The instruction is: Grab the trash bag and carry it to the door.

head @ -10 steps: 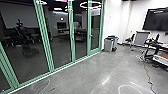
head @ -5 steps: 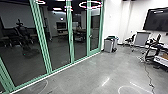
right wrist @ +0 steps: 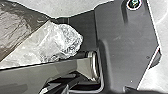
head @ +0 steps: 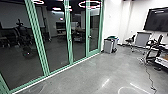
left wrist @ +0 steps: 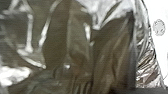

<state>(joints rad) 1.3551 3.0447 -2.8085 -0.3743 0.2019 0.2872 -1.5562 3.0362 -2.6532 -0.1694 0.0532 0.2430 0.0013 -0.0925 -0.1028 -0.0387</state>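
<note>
Head view, left to right: I see a glass wall (head: pixel 57 47) in ribbed green frames, its tall, flat panes dark and reflective; past its end, a pair of boxy grey bins (head: pixel 108 46) set close together, against a smooth white wall (head: pixel 115 20); next, a small dark chair (head: pixel 130 40), then a matte grey rectangular panel (head: pixel 143 39) on slim legs, a flat black screen (head: pixel 158 21) mounted above and to the right, and a dark-framed bench (head: pixel 163 45) at the edge; a thin dark cable (head: pixel 149 77) winds over the polished grey floor (head: pixel 85 81), which carries pale curved streaks of glare.

Left wrist view: the trash bag (left wrist: pixel 80 45) lies close before my camera, a thin, glossy, olive-brown film in deep vertical folds with bright creases; I cannot tell how the left pincer stands.

Right wrist view: the bag's taut brown film adjoins a clear, crinkled plastic bunch (right wrist: pixel 66 37), rounded at its tip, beside my robot's dark body; the right pincer's state I cannot tell either.
</note>
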